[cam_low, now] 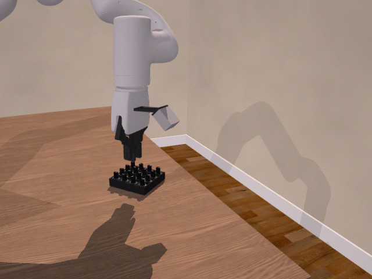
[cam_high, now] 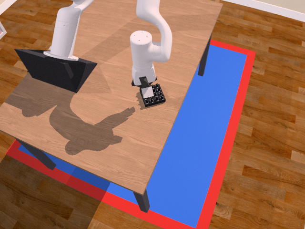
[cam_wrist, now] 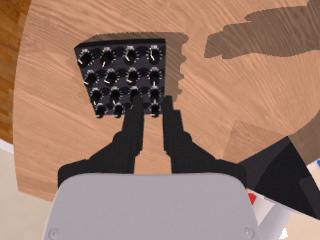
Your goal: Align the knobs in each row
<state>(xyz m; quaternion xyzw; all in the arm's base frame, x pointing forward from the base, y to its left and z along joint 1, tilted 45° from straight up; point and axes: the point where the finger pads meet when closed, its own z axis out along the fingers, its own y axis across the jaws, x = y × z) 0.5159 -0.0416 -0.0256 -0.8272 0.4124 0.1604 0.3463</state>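
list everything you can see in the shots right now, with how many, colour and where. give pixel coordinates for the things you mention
knob box [cam_high: 155, 104] [cam_low: 127, 188] [cam_wrist: 120, 44]: one, black, on the table
knobs: four rows of four, black with white lines, on top of the box
table [cam_high: 118, 162] [cam_low: 210, 240] [cam_wrist: 50, 150]: one, brown wood top, dark legs, under the box
mat [cam_high: 197, 123]: one, blue with red border, on the floor under the table
floor [cam_high: 270, 123] [cam_low: 192, 162]: one, brown wood, around the mat
wall [cam_low: 270, 75]: beige, behind the table, white skirting at its foot
arm [cam_high: 141, 51] [cam_low: 132, 50]: one, white, above the box
fingers: two, black, a narrow gap apart, by the box
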